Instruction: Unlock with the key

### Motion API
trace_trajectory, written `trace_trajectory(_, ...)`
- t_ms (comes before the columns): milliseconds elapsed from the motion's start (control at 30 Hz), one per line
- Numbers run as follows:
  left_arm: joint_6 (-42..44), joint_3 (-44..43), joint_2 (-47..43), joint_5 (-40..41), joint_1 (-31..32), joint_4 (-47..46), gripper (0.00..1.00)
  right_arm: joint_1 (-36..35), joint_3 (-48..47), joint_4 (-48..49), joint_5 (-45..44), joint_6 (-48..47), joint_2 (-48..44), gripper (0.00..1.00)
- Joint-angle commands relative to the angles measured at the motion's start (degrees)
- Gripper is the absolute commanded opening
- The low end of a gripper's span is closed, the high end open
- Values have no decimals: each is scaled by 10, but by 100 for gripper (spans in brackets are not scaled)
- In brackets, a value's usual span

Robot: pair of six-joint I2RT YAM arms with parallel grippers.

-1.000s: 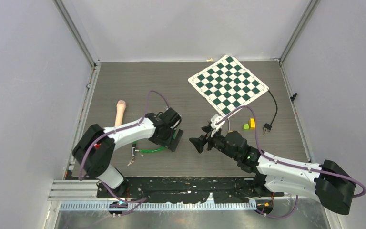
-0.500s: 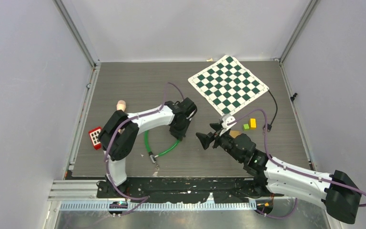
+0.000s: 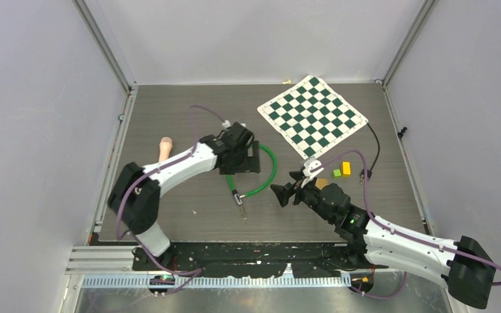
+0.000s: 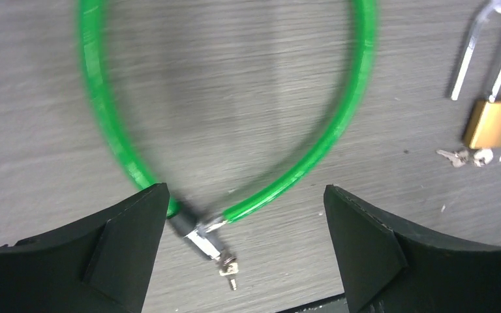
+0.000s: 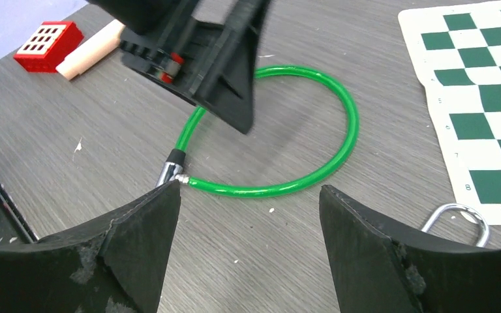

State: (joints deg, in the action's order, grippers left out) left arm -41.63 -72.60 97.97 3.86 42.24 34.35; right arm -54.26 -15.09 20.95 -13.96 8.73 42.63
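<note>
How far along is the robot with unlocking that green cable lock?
Nothing looks done: the green cable lock lies as a closed loop, a key at its metal end. Nothing is in hand: the left fingers, above the loop, and the right fingers are open and empty. Remaining: grip the key, turn it, free the cable.

place: robot lab test cell | walls: plain pale panels (image 3: pixel 32 130) on aluminium posts (image 3: pixel 106 45), enclosing the space around the right claw (image 5: pixel 246 190) | beneath it: grey wood-grain tabletop (image 3: pixel 169 111) | behind it: black perforated mounting plate (image 3: pixel 267 254) carrying both arm bases | beyond it: checkered mat (image 3: pixel 313 116)
</note>
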Motion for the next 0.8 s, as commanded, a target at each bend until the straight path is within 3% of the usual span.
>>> trace_trajectory(0,-102,120,-107,43,-24,-57,92,0,-25,13,43,-13,35,84)
trace_trajectory(233,-184,231,-159,44,-54,-91,86,-3,-91,-1,97,11,165,78)
trace_trajectory(400,-195,219,-114,-1,-58,-103,84,-7,-104,-8,93,26,217,76)
trace_trajectory(667,-239,183,-37,2,-37,-51,63,-11,-83,16,102,38,228,76)
trace_trajectory(767,-263,172,-23,-5,-29,-39,49,-20,-67,73,103,33,249,75)
